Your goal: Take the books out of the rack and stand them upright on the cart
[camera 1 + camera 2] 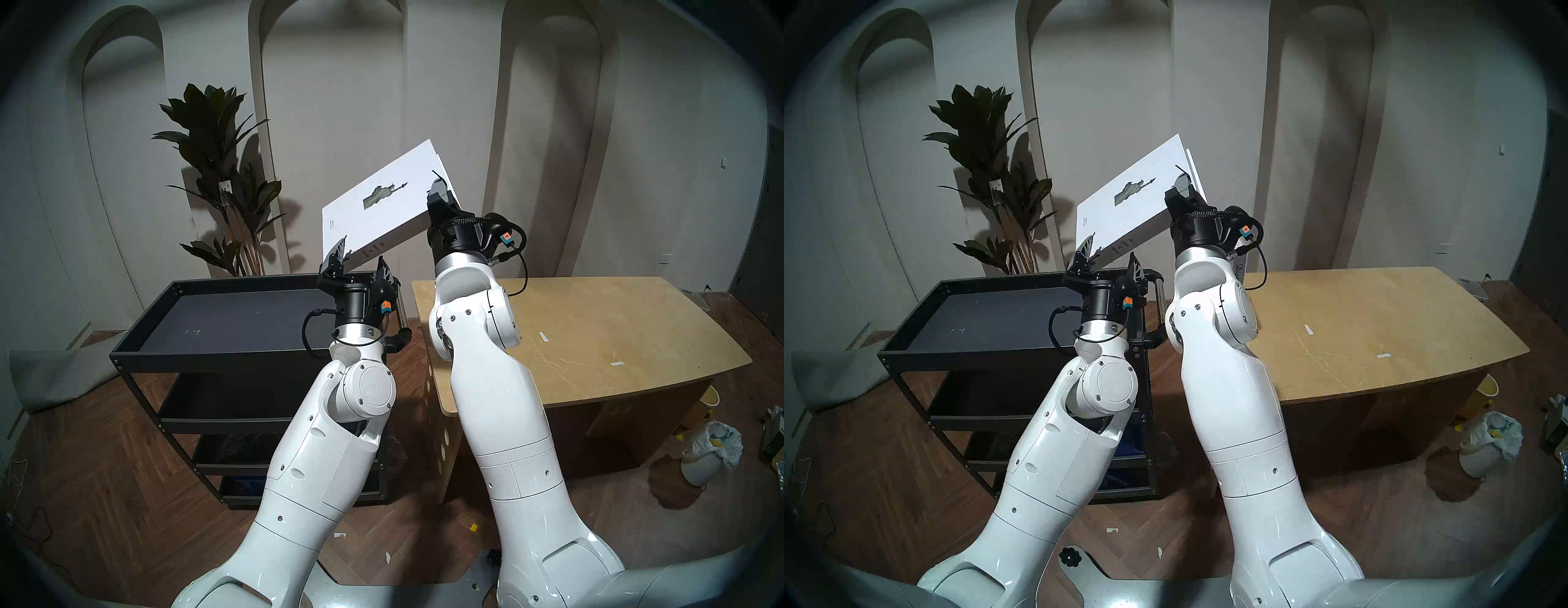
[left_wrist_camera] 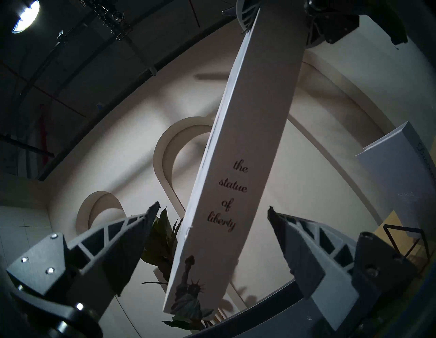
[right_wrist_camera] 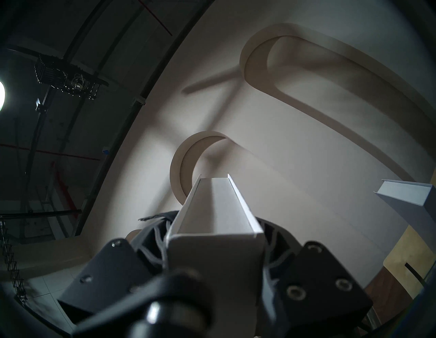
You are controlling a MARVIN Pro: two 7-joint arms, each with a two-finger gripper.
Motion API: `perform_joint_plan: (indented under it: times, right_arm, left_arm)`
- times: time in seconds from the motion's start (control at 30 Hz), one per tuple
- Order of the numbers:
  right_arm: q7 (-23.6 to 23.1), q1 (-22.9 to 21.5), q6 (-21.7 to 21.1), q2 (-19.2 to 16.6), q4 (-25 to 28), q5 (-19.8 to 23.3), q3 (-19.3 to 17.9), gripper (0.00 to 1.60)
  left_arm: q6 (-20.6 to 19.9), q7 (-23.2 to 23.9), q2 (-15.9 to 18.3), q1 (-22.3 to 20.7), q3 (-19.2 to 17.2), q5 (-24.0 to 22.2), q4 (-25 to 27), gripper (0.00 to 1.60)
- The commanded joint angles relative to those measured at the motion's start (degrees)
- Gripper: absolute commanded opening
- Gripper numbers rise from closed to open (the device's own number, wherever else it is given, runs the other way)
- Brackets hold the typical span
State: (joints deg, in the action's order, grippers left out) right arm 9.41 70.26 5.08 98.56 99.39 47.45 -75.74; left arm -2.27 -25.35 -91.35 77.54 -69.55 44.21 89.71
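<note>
My right gripper is shut on the right end of the thick white book with the Statue of Liberty drawing. That book hangs tilted in the air, its lower left end over the right end of the black cart. My left gripper is open just under that lower end, its fingers either side of the book's spine without touching it. The pale grey-lavender book stands upright by the thin black wire rack on the wooden table, mostly hidden behind my right arm in the head views.
The light wooden table stands right of the cart with a narrow gap between them. A tall potted plant stands behind the cart. A lined bin and litter lie on the floor at the right.
</note>
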Motion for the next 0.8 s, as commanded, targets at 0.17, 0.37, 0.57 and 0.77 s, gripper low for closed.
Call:
perform_joint_plan:
  times: [0.17, 0.37, 0.57, 0.77]
  right_arm:
    - [2.78, -0.83, -1.81, 0.05, 2.86, 0.27, 0.37, 0.0]
    - [3.19, -0.73, -2.58, -0.23, 2.72, 1.04, 0.21, 0.0]
    - [3.38, -0.78, -2.59, -0.46, 2.26, 0.82, 0.15, 0.0]
    - [3.66, -1.2, -2.58, -0.48, 1.33, 0.68, 0.09, 0.0]
  left_arm:
    - [2.77, -5.01, -0.83, -5.71, 0.53, 3.06, -5.34, 1.6]
    - [3.01, -4.08, -0.93, -5.87, 0.45, 2.34, -3.84, 1.6]
    - [4.0, -1.3, -0.82, -5.38, 0.57, -0.39, -2.48, 1.6]
    - [2.76, 1.54, -0.81, -4.77, 0.69, -1.63, -0.53, 1.6]
